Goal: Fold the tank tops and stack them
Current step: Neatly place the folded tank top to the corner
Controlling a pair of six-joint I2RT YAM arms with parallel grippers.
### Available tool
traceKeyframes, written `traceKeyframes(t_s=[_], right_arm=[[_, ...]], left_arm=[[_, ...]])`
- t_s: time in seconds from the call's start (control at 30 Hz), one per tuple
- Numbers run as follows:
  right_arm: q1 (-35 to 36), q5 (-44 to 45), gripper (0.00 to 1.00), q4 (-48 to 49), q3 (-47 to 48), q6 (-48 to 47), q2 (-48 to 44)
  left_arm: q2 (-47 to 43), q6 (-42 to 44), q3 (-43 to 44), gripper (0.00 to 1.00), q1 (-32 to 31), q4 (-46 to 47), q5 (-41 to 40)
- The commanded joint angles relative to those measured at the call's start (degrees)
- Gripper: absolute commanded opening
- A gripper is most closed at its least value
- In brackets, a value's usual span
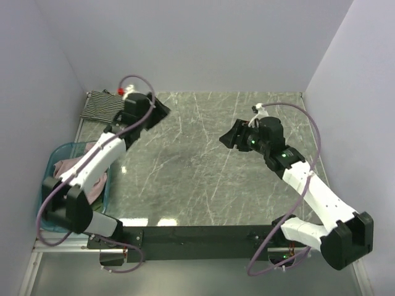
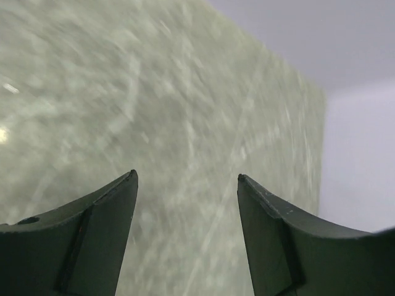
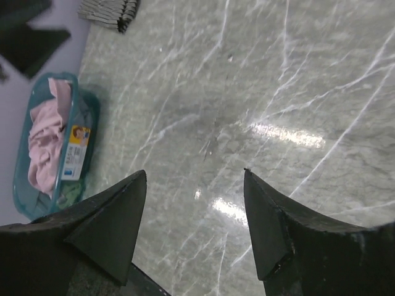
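Note:
A folded black-and-white striped tank top [image 1: 102,105] lies at the table's far left corner; it also shows in the right wrist view [image 3: 110,12]. A dusty pink tank top [image 3: 46,132] lies in the teal tub [image 1: 54,158] at the left, with a bit of pale green cloth [image 3: 69,192] beside it. My left gripper [image 1: 162,111] is open and empty, just right of the striped top, above bare table [image 2: 185,179]. My right gripper [image 1: 228,139] is open and empty over the table's middle right [image 3: 195,174].
The table is green marble [image 1: 197,166] with white veins. Grey walls close in the left, back and right sides. The tub carries a small printed label [image 3: 75,150]. A black rail [image 1: 197,235] holding the arm bases runs along the near edge.

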Motion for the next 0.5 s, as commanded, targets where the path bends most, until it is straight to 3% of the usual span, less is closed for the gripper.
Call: traceKeyframes(t_s=[0.0, 0.07, 0.27, 0.47], right_arm=[[0.22, 5.57, 0.72, -2.32, 2.26, -0.33, -4.94], [0.22, 8.55, 0.73, -3.56, 2.26, -0.68, -7.23], [0.14, 17.7, 0.87, -4.45, -2.13, 0.37, -14.17], [0.22, 20.78, 0.88, -4.62, -3.8, 0.28, -15.94]], left_arm=[[-5.89, 9.08, -1.38, 0.71, -6.29, -6.98, -0.2], [-9.58, 11.72, -3.91, 0.71, -12.07, -8.4, -0.64], [-13.81, 13.92, -8.75, 0.72, -21.5, -10.61, -1.35], [-12.85, 13.92, -8.95, 0.72, -22.04, -9.03, 2.51]])
